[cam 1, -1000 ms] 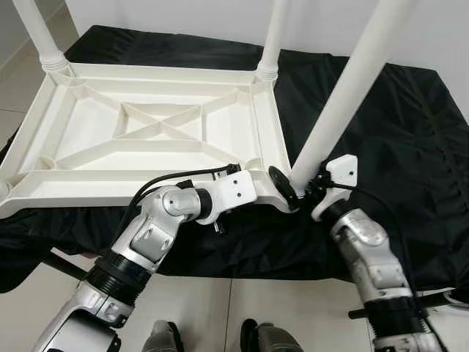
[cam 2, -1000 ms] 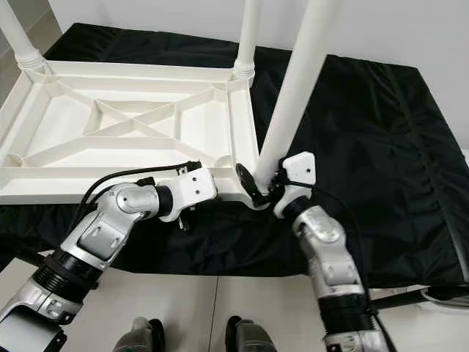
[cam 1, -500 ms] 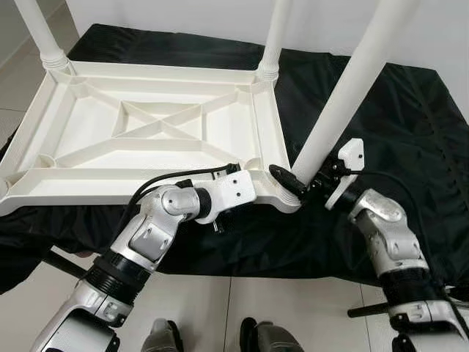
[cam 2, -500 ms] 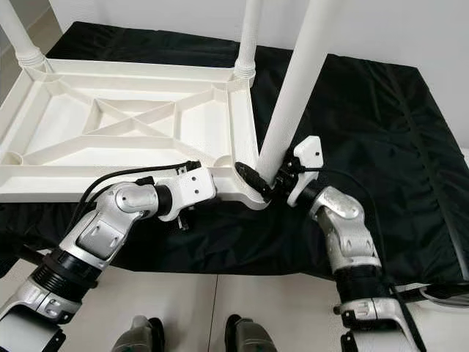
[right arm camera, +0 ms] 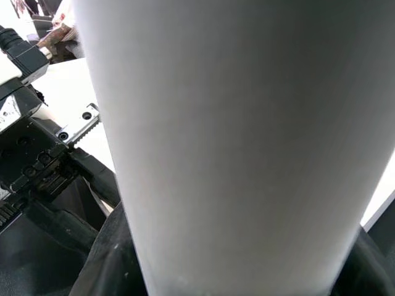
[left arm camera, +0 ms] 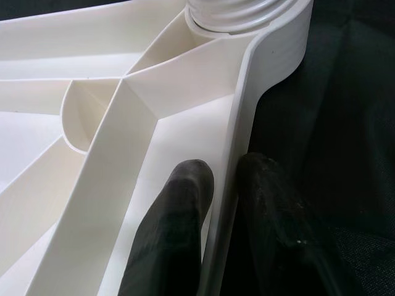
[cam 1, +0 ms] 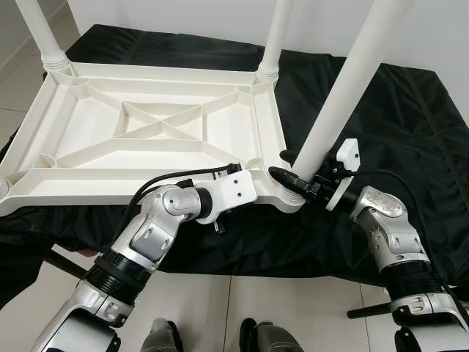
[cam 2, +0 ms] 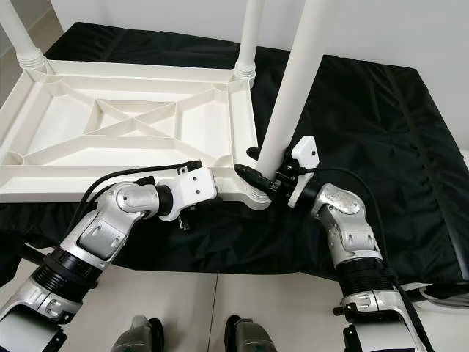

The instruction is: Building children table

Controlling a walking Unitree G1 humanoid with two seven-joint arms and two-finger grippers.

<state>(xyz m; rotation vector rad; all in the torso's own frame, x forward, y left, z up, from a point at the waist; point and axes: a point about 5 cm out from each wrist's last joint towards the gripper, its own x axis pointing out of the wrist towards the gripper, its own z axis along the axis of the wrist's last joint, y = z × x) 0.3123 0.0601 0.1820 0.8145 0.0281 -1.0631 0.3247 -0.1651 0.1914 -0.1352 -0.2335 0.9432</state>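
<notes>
While left gripper [cam 1: 258, 192] pinches tabletop [cam 1: 146, 132] rim, right gripper [cam 1: 293, 170] clasps leg [cam 1: 344, 88]; next, screw it in.

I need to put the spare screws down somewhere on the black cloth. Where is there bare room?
The black cloth lies bare to the robot's right of the white plastic leg. The near corner is crowded: the left gripper pinches the upturned white tabletop's rim, and the right gripper holds that leg's base.
</notes>
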